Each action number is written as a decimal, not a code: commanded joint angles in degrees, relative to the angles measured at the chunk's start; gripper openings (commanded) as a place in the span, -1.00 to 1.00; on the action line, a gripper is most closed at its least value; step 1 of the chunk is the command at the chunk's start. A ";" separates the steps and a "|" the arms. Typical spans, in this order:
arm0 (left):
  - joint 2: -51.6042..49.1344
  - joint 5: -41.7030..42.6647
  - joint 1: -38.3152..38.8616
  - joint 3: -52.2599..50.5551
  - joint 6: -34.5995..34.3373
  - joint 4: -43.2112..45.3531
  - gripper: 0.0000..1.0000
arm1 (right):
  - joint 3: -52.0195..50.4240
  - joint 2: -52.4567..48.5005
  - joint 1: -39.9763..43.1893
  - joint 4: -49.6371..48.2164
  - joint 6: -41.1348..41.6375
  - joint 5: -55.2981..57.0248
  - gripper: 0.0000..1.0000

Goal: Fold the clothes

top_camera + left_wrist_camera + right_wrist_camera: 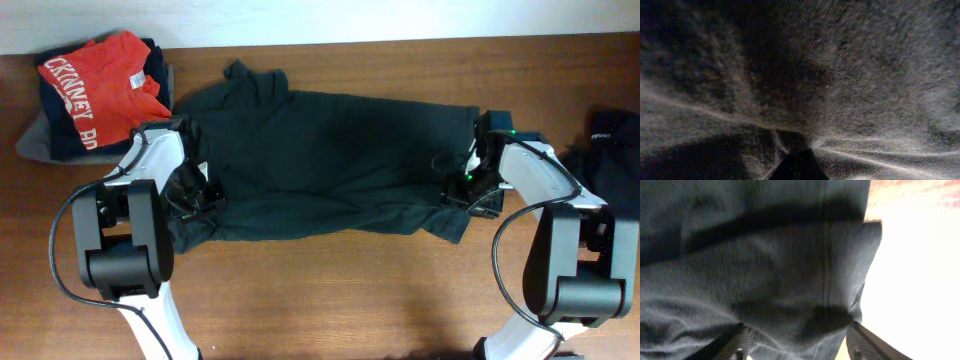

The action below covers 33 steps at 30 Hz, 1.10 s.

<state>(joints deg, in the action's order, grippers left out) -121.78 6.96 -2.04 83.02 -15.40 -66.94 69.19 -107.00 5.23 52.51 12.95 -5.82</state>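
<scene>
A dark grey-green T-shirt (330, 160) lies spread across the wooden table, its collar toward the back left. My left gripper (205, 195) sits at the shirt's left edge, shut on a pinch of the cloth. In the left wrist view the fabric (850, 75) fills the frame and gathers in creases toward the closed jaws at the bottom. My right gripper (470, 190) is at the shirt's right edge. Its fingers (740, 342) stand well apart, open, with the hemmed cloth (790, 280) lying loose between them.
A pile of folded clothes topped by a red shirt with white lettering (100, 90) sits at the back left corner. Another dark garment (615, 140) lies at the far right edge. Bare wooden table (350, 290) stretches along the front.
</scene>
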 commanded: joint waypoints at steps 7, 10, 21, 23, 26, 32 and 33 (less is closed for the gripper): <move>-3.69 -8.52 -1.11 -1.44 0.96 1.33 -0.98 | -0.46 -0.22 0.09 -3.78 1.03 0.28 -0.67; -3.69 -8.52 -1.11 -1.44 0.96 1.36 -0.98 | -0.46 -0.22 0.09 -4.92 1.03 0.42 -0.92; -3.69 -10.45 -1.14 -1.44 1.81 1.36 -0.96 | 7.08 -0.20 0.11 -7.72 1.46 3.34 -0.92; -3.69 -10.47 -1.11 -1.44 1.81 1.36 -0.96 | 10.60 -0.20 0.11 -6.67 1.44 3.34 -0.92; -3.69 -10.88 -1.11 -1.44 1.79 1.42 -0.98 | 14.49 -0.20 0.11 -6.99 1.44 3.56 -0.92; -3.69 -11.54 -1.11 -1.44 1.79 1.60 -0.97 | 15.72 -0.48 0.09 -11.21 1.42 3.58 -0.04; -3.69 -11.54 -1.11 -1.44 1.81 1.70 -0.97 | 15.69 -0.57 0.11 -11.13 1.40 3.58 0.06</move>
<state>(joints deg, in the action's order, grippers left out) -121.78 4.36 -2.00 83.11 -14.33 -67.07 84.09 -107.11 5.21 41.45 14.33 -3.66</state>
